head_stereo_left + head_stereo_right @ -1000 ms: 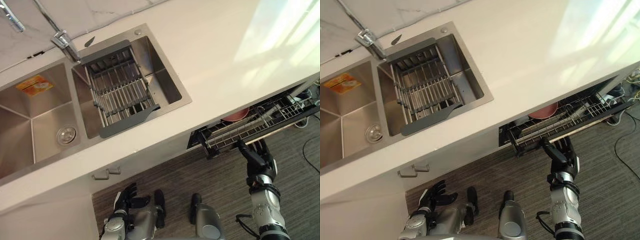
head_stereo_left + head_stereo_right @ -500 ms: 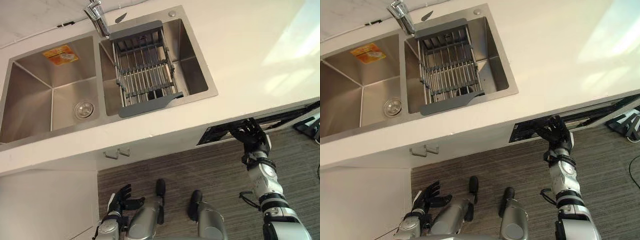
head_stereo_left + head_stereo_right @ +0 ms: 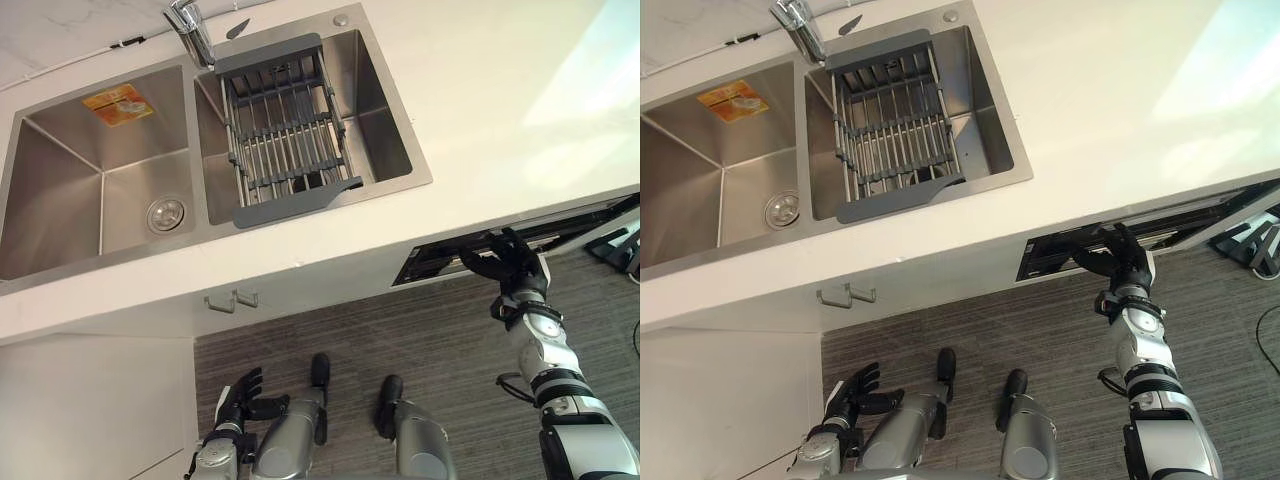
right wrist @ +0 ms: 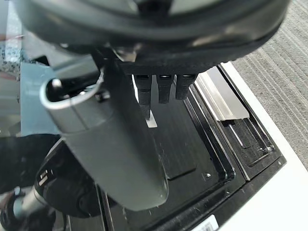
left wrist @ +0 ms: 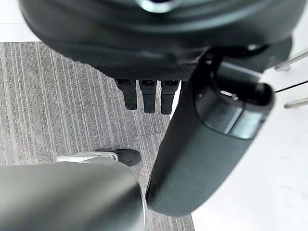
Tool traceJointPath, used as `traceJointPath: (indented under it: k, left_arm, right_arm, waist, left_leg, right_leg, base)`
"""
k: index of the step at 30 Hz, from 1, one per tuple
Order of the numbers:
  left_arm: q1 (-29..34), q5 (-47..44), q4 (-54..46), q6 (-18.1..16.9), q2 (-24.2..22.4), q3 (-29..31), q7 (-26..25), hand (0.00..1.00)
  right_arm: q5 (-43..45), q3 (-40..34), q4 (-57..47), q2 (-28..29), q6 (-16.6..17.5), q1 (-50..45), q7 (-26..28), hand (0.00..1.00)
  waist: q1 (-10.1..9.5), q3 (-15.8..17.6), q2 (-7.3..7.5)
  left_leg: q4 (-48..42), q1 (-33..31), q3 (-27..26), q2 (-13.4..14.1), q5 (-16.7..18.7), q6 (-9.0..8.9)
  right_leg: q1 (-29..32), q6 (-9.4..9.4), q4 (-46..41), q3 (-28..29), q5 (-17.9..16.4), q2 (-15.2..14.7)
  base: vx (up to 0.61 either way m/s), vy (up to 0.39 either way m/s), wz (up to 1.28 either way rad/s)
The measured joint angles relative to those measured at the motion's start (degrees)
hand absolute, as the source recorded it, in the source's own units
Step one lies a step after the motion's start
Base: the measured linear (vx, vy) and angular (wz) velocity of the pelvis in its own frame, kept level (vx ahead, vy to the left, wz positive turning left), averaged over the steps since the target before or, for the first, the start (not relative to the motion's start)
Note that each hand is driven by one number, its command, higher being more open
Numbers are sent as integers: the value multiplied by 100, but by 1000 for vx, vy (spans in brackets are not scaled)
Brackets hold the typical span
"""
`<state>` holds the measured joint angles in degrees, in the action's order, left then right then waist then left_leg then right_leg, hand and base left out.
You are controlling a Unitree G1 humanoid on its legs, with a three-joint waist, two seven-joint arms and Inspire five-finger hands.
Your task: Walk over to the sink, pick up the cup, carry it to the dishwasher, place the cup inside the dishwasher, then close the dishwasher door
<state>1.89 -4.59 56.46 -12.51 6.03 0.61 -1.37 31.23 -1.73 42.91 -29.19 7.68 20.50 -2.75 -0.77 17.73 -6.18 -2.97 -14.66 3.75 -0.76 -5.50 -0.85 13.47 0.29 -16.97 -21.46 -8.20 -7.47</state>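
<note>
Lowest in the head views, the left hand (image 3: pixel 240 392) hangs over the striped grey floor (image 3: pixel 400 340) with its fingers straight and loosely spread, holding nothing. Up on the other side, the right hand (image 3: pixel 510 265) reaches to the top edge of the dishwasher door (image 4: pixel 192 144). Its fingers are stretched out and apart, with the thumb standing off to one side, and nothing is held in it. The door stands nearly upright, leaving a narrow dark gap under the counter (image 3: pixel 480 120). The right wrist view looks past the straight fingers onto the door's black inner panel. I cannot tell whether the fingertips touch the door, and I cannot tell where the cup is. To the left of the gap, a small metal handle (image 3: pixel 232 299) sticks out from the white cabinet front. Further off, set in the white counter, is a steel sink (image 3: pixel 100 190) with two basins. The left basin has a round drain (image 3: pixel 165 213) and an orange sticker (image 3: pixel 118 103). A grey drying rack (image 3: pixel 285 130) spans the right basin. The tap (image 3: pixel 188 25) rises behind the divider between them.
</note>
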Motion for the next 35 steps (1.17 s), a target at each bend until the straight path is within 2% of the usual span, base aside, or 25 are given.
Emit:
traceJointPath:
  k: [8,13,14,17,19,24,27,35]
  left_arm:
    - [2,17,14,119,6,4,-50,90]
    - [85,22,14,171,17,8,-92,90]
    - [101,22,12,182,38,10,-94,90]
    - [174,24,16,215,117,9,-96,90]
    - [181,25,23,228,161,9,-95,90]
    - [300,24,37,244,169,12,-96,90]
    - [344,21,50,280,186,21,-108,90]
    - [412,15,150,348,180,58,-106,90]
  right_arm:
    - [-1033,-383,-1715,477,-51,-1845,318,90]
    - [-1696,-413,-1799,1273,-84,-2655,419,90]
    - [-1937,-413,-1787,1454,-83,-2828,403,90]
    - [-2197,-427,-1469,1778,-71,-3020,383,90]
    - [-2301,-484,-824,1959,-67,-2990,345,90]
    - [-2468,-713,495,2094,-99,-2887,236,90]
    - [-2459,-917,936,2139,-151,-2910,218,90]
    - [-2333,-1154,1429,2194,-259,-2813,182,90]
  waist:
    - [49,-14,22]
    - [99,-243,192]
    - [100,-303,283]
    - [130,-560,485]
    - [146,-705,598]
    - [133,-933,569]
    - [136,-939,570]
    - [139,-1111,588]
  left_leg:
    - [302,401,113,23,-47,-23]
    - [437,647,96,22,-42,-29]
    - [474,750,60,16,-40,-32]
    - [506,851,27,1,-25,-50]
    - [587,1001,21,-4,-23,-51]
    - [794,1223,17,15,-20,-41]
    - [795,1295,16,31,-18,-38]
    - [824,1369,27,74,-7,-29]
  right_leg:
    - [-479,32,334,-151,38,83]
    - [-781,91,608,-144,69,106]
    - [-886,112,679,-111,82,109]
    - [-1012,150,814,-79,107,117]
    - [-1150,170,886,-73,123,117]
    - [-1259,190,938,-7,156,141]
    - [-1326,179,952,1,168,158]
    - [-1445,193,1077,-7,166,230]
  base:
    - [52,-1,9]
    - [86,-9,-2]
    - [47,-1,-9]
    - [55,1,-6]
    - [0,0,0]
    - [-12,5,-7]
    - [-35,-5,-2]
    - [-15,-5,0]
